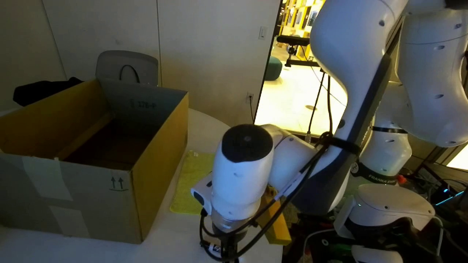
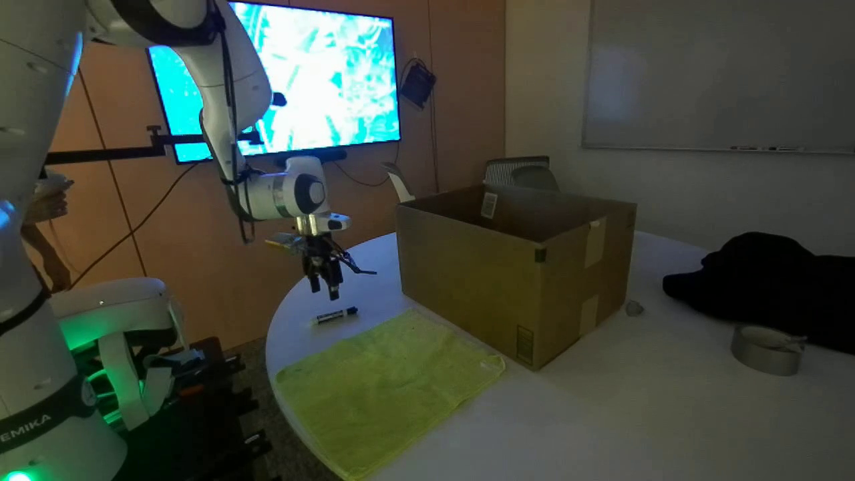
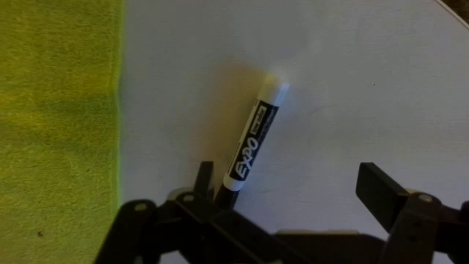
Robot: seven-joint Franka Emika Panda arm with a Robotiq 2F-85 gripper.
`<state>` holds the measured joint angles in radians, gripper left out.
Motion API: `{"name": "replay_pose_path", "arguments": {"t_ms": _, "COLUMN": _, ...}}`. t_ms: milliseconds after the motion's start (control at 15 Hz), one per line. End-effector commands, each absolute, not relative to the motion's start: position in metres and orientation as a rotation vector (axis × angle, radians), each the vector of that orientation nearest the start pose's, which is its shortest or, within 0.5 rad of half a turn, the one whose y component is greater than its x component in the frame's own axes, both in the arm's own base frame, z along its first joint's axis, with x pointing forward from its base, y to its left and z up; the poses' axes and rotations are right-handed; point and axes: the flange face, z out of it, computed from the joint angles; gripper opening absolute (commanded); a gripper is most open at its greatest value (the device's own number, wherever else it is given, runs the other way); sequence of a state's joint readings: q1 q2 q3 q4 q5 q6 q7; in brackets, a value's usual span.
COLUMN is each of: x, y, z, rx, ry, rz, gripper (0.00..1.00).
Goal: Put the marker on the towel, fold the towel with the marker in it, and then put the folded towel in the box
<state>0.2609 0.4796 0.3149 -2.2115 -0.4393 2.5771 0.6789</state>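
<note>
The marker (image 3: pixel 253 139) is white with a black label and black cap. It lies on the table beside the towel, and also shows in an exterior view (image 2: pixel 336 315). My gripper (image 3: pixel 285 176) is open and empty, above the marker; its left finger hides the cap's end. In an exterior view the gripper (image 2: pixel 324 288) hangs a little above the table. The yellow-green towel (image 2: pixel 394 387) lies flat and unfolded; it shows at the left in the wrist view (image 3: pixel 58 128) and partly behind the arm (image 1: pixel 190 182). The open cardboard box (image 2: pixel 467 267) stands beside the towel, seen only in the exterior views.
The white round table (image 2: pixel 634 414) carries everything; its edge shows near the marker. A dark cloth (image 2: pixel 768 277), a tape roll (image 2: pixel 767 353) and a small grey lump (image 2: pixel 634 308) lie beyond the box. A yellow block (image 1: pixel 278 226) shows beside the wrist. A chair (image 1: pixel 126 67) stands behind the box.
</note>
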Motion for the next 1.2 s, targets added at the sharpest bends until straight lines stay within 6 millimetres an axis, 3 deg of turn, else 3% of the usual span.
{"name": "replay_pose_path", "arguments": {"t_ms": 0, "x": 0.465, "y": 0.328, "z": 0.127, "rx": -3.193, "ry": -0.397, "rz": 0.07, "gripper": 1.0}}
{"name": "replay_pose_path", "arguments": {"t_ms": 267, "x": 0.468, "y": 0.328, "z": 0.11, "rx": -3.178, "ry": -0.358, "rz": 0.122, "gripper": 1.0}}
{"name": "replay_pose_path", "arguments": {"t_ms": 733, "x": 0.473, "y": 0.3, "z": 0.119, "rx": -3.206, "ry": -0.267, "rz": 0.074, "gripper": 1.0}}
{"name": "replay_pose_path", "arguments": {"t_ms": 867, "x": 0.471, "y": 0.296, "z": 0.125, "rx": -3.212, "ry": -0.268, "rz": 0.051, "gripper": 1.0}}
{"name": "replay_pose_path", "arguments": {"t_ms": 1133, "x": 0.463, "y": 0.286, "z": 0.157, "rx": -3.207, "ry": -0.27, "rz": -0.044, "gripper": 1.0}}
